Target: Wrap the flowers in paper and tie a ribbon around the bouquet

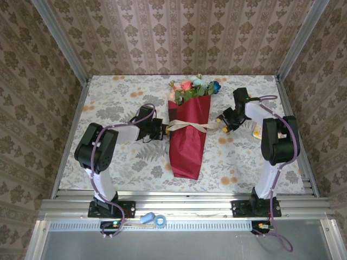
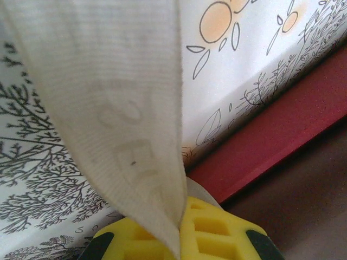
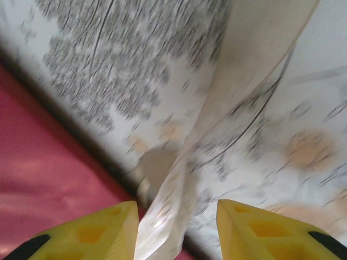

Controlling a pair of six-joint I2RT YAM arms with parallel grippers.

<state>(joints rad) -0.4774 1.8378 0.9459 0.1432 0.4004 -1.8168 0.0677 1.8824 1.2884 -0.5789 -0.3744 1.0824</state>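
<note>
Okay, left gripper (image 1: 161,130) clenched on one ribbon (image 1: 187,127) end, bouquet (image 1: 188,135) just beside its fingertips; right gripper (image 1: 221,125) released, fingers (image 3: 103,227) spread, other ribbon end running loose between them; ribbon crosses bouquet's middle, between both grippers; flowers (image 1: 195,88) at bouquet's far end, beyond the fingers

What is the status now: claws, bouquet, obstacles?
Left claw shut on ribbon. Right claw open, ribbon loose in its gap. Bouquet wrapped, ribbon across its middle. No obstacle seen.
</note>
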